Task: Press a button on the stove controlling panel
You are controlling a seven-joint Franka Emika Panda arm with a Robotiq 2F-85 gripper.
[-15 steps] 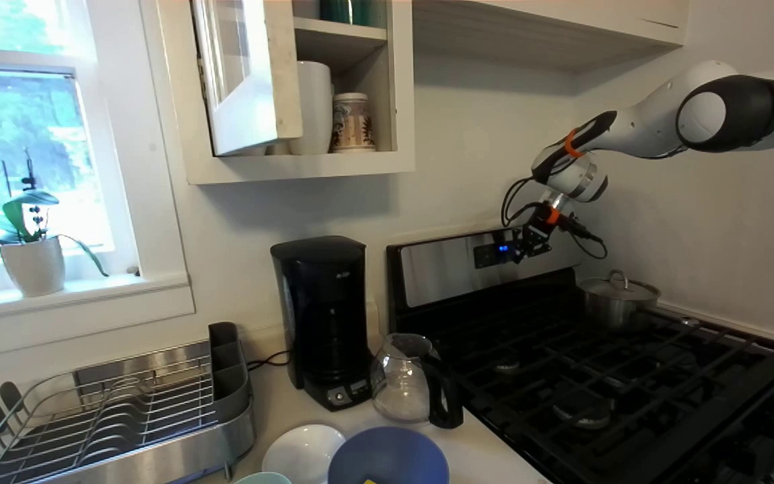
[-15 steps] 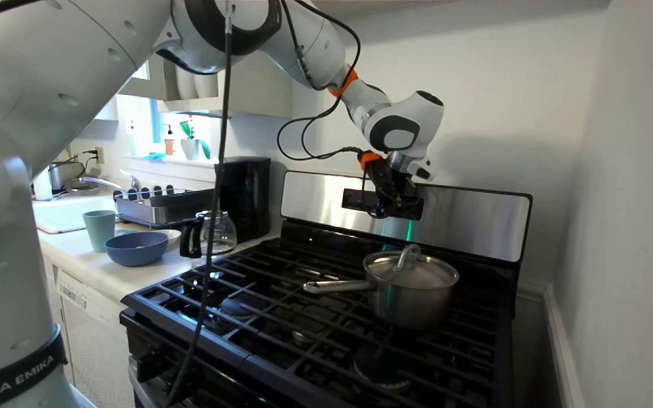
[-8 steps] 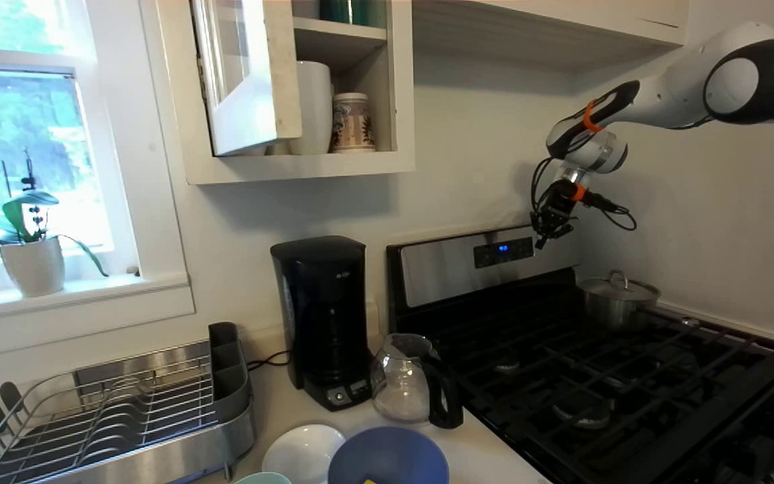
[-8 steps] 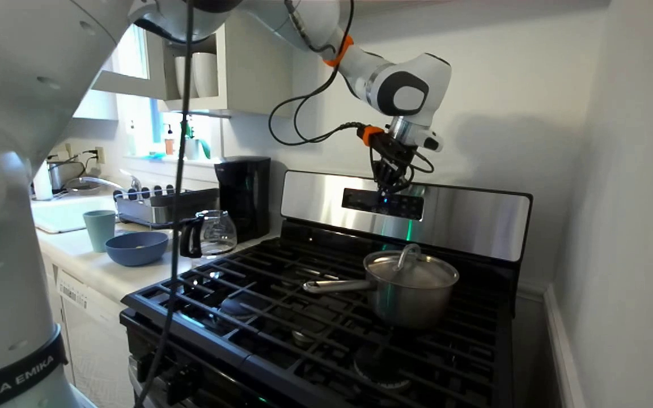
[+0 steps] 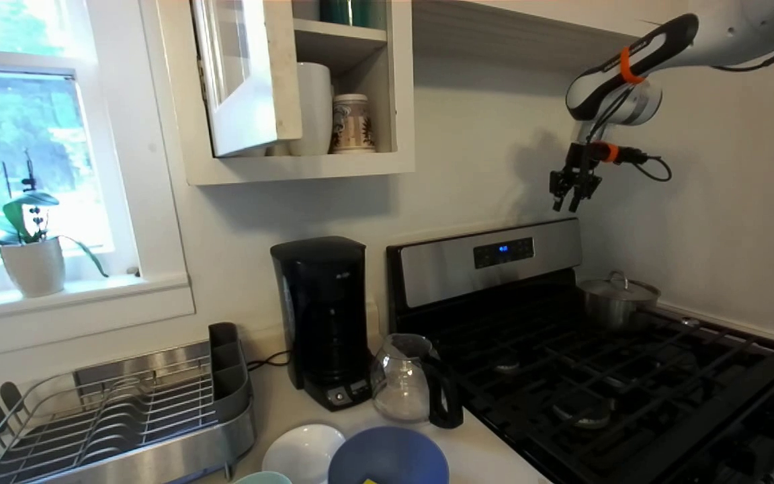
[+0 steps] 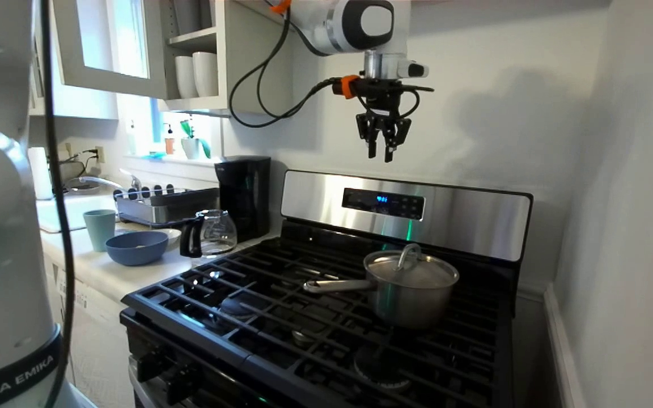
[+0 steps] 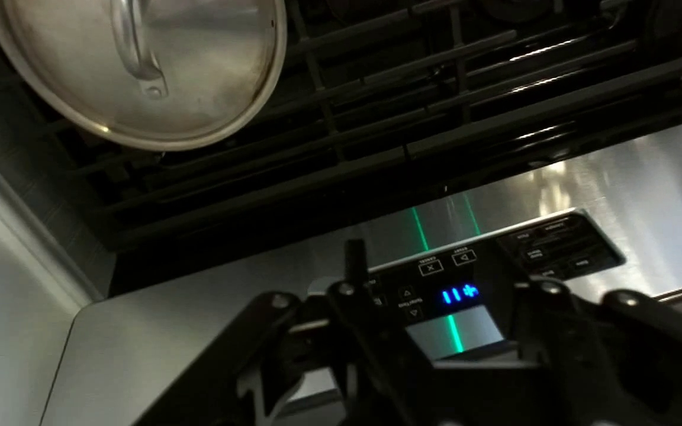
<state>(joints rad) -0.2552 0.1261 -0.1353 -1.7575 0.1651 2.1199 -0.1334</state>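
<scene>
"Where is the thing you must press?"

"The wide, low, brushed-steel controlling panel (image 6: 397, 228) stands upright along the back of the silver-and-black gas stove (image 6: 281, 317). My black, two-fingered gripper (image 6: 380, 154) hangs above the stove's back, apart from the panel, its fingers (image 6: 372, 150) slightly spread with nothing between them."

"How will it handle?"

"As something to push, not lift. I judge it fixed to the stove, so weight should not matter. The steel looks stiff and slick. The glossy black rectangular patch (image 6: 369, 198) around the blue-lit display (image 6: 382, 199) looks like glass or hard plastic, so I would treat it as easy to scratch."

"Then where do you touch it?"

"There is nothing to grasp, so a fingertip should go squarely and lightly on one key. My wrist view shows a white-outlined start key (image 7: 464, 257) and a matching cancel key (image 7: 431, 267); the other lettering is too small and blurred for me to trust, and the task does not say which button it wants."

"Anything to mind on the way?"

"The round, lidded steel saucepan (image 6: 411, 300) towards the stove's back. I would approach from the stove's front, above the saucepan, and bring my fingers together first for one blunt tip."
</scene>
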